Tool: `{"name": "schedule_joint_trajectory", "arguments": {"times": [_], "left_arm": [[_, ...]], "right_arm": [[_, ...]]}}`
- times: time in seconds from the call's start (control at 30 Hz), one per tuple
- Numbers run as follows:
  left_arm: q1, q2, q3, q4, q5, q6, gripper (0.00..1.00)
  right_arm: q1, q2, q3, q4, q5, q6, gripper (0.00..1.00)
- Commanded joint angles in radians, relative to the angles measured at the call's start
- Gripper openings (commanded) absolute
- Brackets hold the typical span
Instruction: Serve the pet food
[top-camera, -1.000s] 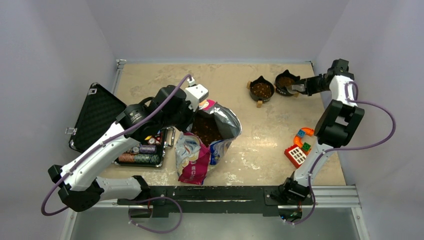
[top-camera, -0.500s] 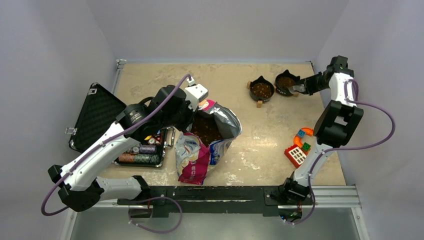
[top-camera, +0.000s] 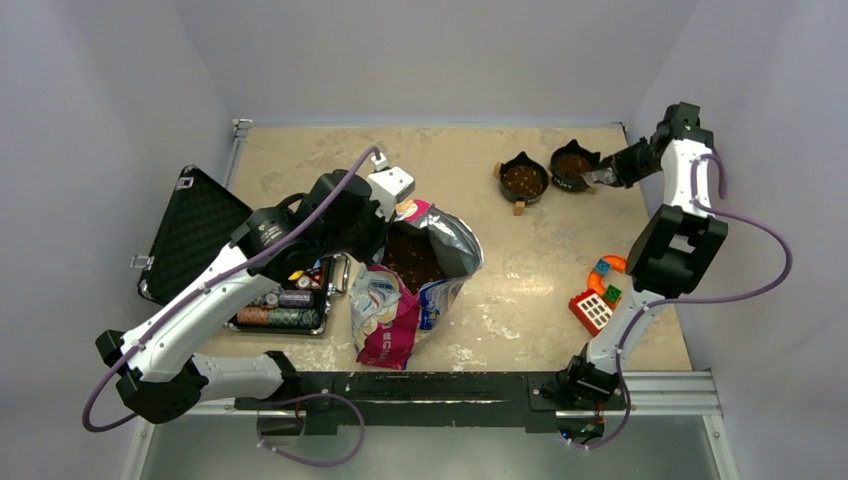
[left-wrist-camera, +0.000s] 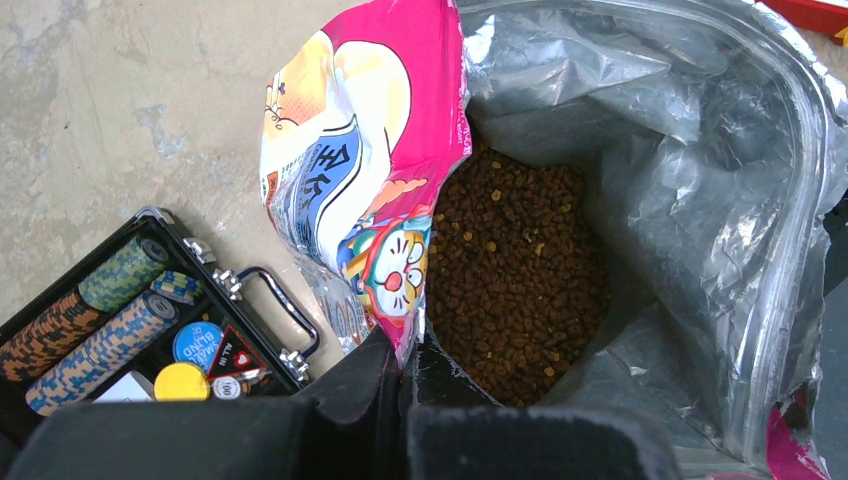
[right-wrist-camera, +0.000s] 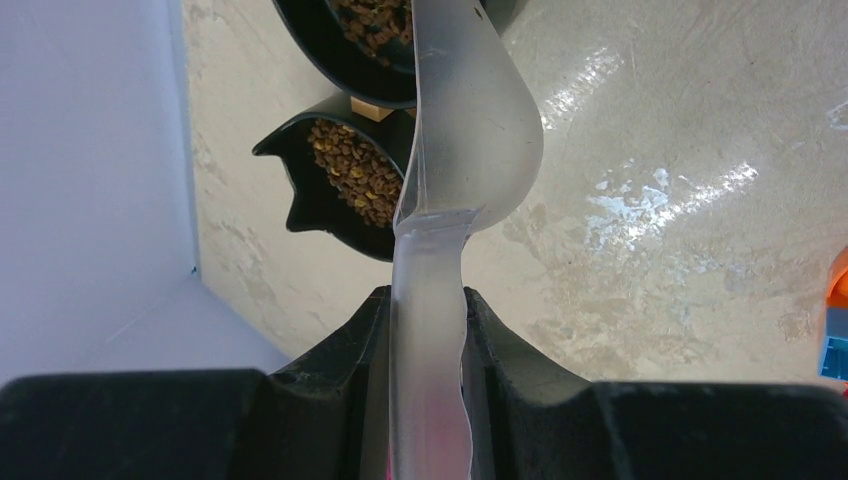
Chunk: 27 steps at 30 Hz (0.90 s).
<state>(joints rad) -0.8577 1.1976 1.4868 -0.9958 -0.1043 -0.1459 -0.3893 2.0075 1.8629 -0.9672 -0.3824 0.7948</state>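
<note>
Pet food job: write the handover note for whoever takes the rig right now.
Left gripper: shut on the rim of the bag, holding it open; kibble inside.
Right gripper: shut on the clear scoop, which looks empty, by the right bowl.
Done: right bowl and left bowl both hold kibble.
Left: possibly top up, then put the scoop down and release the bag.

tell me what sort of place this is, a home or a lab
Most likely a robot lab test cell, not a home: plain grey walls box in a scuffed table holding mismatched props, a pet food bag, a poker chip case and toy blocks.
</note>
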Motion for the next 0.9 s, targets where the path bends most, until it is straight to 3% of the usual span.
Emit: {"name": "schedule_joint_trajectory", "arguments": {"times": [0.0, 0.87], "left_arm": [[0.005, -0.038, 0.08, 0.194, 0.002, 0.002, 0.0], [0.004, -0.055, 0.087, 0.171, 0.003, -0.037, 0.0]], "right_arm": [[0.017, -0.031, 0.105, -0.043, 0.048, -0.051, 0.0], [0.052, 0.025, 0.128, -0.068, 0.021, -0.074, 0.0]]}}
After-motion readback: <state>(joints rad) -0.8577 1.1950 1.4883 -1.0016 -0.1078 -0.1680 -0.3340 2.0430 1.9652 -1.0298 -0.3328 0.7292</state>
